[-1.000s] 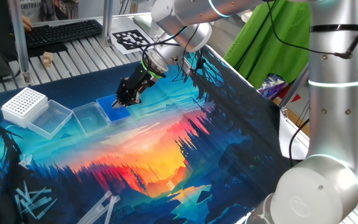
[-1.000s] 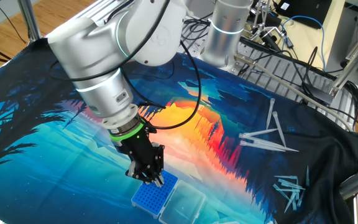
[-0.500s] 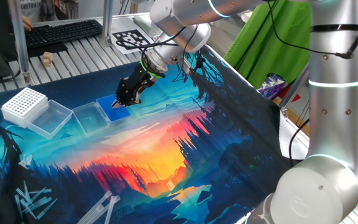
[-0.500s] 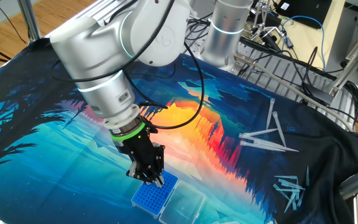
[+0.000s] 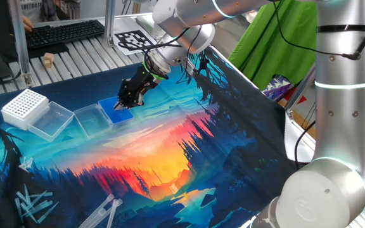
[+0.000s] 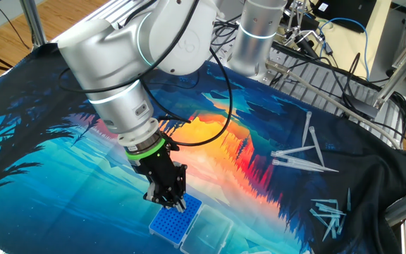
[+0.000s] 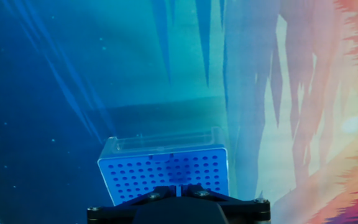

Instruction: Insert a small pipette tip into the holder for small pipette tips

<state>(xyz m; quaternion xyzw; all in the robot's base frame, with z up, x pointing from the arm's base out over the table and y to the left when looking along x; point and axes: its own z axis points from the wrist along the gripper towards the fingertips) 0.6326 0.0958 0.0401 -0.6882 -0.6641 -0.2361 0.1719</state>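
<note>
We see the tool (image 6: 174, 204) nearly closed just above the blue holder for small pipette tips (image 7: 166, 173) on the worktop (image 6: 41, 162); what it grips — if anything — we cannot tell; the holder's clear lid (image 5: 89, 118) lies open beside it.

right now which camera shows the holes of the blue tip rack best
The hand view: the blue rack faces the camera and its hole grid is plain, though the claw hides its near edge. One fixed view shows only a small blue block partly behind the claw; the other shows the holes too, but smaller.
</note>
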